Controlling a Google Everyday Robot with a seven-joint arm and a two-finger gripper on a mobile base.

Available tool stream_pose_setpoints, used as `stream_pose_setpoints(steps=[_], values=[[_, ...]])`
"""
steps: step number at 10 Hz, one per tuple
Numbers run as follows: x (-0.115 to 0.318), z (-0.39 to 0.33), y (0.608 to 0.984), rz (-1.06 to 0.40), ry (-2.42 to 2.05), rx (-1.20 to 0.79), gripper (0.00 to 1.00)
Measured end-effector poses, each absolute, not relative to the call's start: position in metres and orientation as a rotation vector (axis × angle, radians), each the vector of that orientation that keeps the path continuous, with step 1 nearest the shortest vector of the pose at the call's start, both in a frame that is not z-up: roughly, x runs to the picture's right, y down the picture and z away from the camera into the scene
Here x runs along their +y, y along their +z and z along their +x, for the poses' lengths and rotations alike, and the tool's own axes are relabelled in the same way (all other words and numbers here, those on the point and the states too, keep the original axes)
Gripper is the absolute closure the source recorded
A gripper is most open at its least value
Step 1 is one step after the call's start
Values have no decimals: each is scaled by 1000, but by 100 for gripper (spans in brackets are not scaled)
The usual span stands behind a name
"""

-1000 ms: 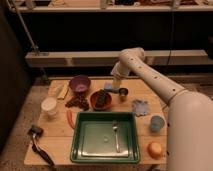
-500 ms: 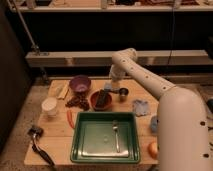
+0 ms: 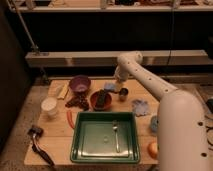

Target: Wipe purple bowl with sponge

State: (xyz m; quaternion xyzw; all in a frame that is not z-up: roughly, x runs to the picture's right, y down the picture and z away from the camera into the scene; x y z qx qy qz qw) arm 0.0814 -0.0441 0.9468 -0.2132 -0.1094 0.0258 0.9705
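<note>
So the white arm reaches in from the right, bends at the elbow and drops toward the back middle of the wooden surface. The hand sits low there, just behind the red-brown bowl, and its fingers look spread open with nothing in them. The sponge, a little light-blue block, lies right beside the hand. I honestly can't tell if they're touching.

The purple bowl is upright at the back, left of the hand, near the red-brown bowl's far-left side but not touching it. A small dark cup stands just right of the hand.

Up front there's a big green tray with a spoon lying in it. A white cup is off to the left and a black-handled brush is at the front-left corner. A blue-grey cloth lies right of the tray's back edge.
</note>
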Motion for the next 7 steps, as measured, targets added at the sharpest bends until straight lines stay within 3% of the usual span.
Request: stream_pose_setpoints(steps=[7], values=[[-34,69,975,-518,124,-237,35]])
